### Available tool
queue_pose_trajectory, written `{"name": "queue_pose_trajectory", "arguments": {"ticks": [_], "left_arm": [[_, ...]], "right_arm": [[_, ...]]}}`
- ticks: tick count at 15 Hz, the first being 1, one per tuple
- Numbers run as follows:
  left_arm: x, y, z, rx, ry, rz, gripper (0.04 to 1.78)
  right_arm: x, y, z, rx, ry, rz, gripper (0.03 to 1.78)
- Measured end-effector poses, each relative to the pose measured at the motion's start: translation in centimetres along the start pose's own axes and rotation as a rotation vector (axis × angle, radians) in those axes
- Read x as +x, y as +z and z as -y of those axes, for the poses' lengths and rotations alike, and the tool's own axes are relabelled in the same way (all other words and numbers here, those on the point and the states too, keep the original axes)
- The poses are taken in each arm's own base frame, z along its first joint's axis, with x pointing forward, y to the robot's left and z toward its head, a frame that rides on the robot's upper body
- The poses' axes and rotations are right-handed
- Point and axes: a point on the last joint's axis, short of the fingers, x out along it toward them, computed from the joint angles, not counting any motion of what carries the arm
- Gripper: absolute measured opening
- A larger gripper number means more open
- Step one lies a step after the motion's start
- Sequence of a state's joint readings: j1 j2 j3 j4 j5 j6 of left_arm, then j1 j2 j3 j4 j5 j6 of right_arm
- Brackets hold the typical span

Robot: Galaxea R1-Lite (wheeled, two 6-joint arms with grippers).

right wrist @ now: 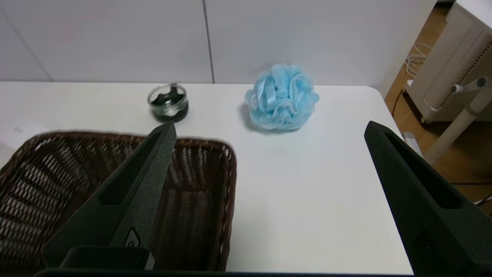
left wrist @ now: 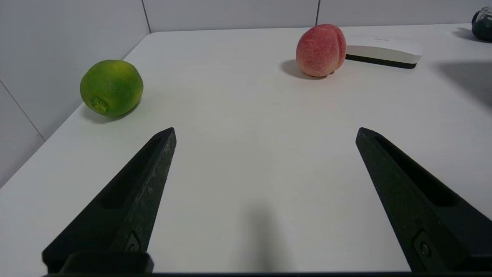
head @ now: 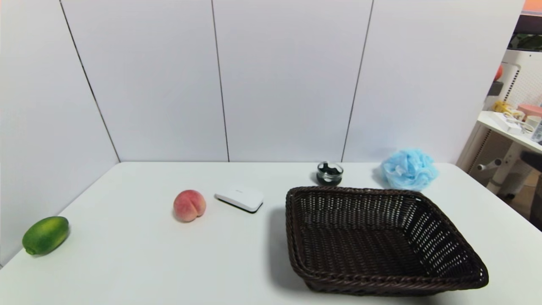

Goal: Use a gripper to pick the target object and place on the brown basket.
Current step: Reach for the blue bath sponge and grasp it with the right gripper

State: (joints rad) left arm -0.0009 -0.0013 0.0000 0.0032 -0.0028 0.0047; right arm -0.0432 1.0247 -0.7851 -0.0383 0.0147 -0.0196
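Observation:
The light-blue bath puff (head: 409, 168) sits on the white table at the back right, just behind the far right corner of the brown basket (head: 440, 220). It also shows in the right wrist view (right wrist: 282, 97), ahead of my right gripper (right wrist: 269, 129), which is open and empty above the table beside the brown basket (right wrist: 192, 154). The basket is empty. My left gripper (left wrist: 265, 132) is open and empty above bare table at the near left. Neither gripper shows in the head view.
A pink peach (head: 189, 205), a white flat device (head: 240, 197) and a green fruit (head: 45, 235) lie on the table's left half. A small dark glass jar (head: 330, 173) stands behind the basket. The table's right edge (right wrist: 388, 115) is near the puff.

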Motion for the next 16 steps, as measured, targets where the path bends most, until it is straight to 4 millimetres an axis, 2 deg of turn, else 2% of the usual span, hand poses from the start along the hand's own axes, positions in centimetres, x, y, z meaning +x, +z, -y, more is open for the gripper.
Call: {"name": "queue_pose_trajectory", "arguments": {"ticks": [3,6,8,10,12,16], "left_arm": [[0.0,0.0,0.0,0.0,0.0,0.0,1.69],[0.0,0.0,0.0,0.0,0.0,0.0,1.69],[0.0,0.0,0.0,0.0,0.0,0.0,1.69],[0.0,0.0,0.0,0.0,0.0,0.0,1.69],[0.0,0.0,0.0,0.0,0.0,0.0,1.69],[0.0,0.0,0.0,0.0,-0.001,0.0,1.69]], "right_arm": [[7.9,3.0,1.0,0.004,-0.035,-0.075,1.69],[16.2,3.7,2.2,-0.01,-0.058,-0.152,1.69],[20.9,3.2,3.1,-0.018,-0.067,-0.208,1.69],[24.9,1.8,3.7,-0.042,-0.064,-0.284,1.69],[28.0,-0.3,4.1,-0.105,-0.05,-0.353,1.69],[32.5,-3.3,3.8,-0.191,-0.016,-0.409,1.69]]}}
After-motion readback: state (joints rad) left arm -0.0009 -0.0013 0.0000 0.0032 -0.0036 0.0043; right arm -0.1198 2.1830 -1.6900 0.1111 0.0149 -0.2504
